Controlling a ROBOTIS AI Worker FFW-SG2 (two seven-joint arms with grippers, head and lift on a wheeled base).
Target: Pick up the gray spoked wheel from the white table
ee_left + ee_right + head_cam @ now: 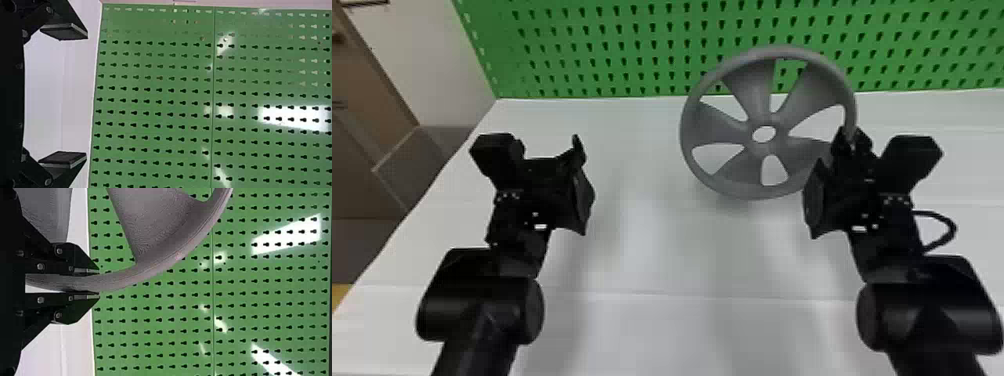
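Clamped on the outer rim of the gray, round spoked wheel (763, 120), both black fingers of the right gripper (852, 140) press in from either side, the rim running between them at the wheel's right-hand side. In the right wrist view, the curved rim passes through that grip and sweeps out beyond the fingertips, with a broad, finely ridged spoke joining it close by. The wheel stands tilted, its open hub and wide spokes turned toward the head camera. Below and around it spreads the white, smooth-topped table (632, 240); I cannot tell whether the wheel's lowest edge touches that surface. Behind the wheel's upper part rises the green, slotted pegboard (612, 50). Well apart from the wheel, to its left, is the black left gripper (548, 149), its two fingers spread wide with nothing between them. Off to the wheel's right, beside the right wrist, loops a thin black cable (952, 230).
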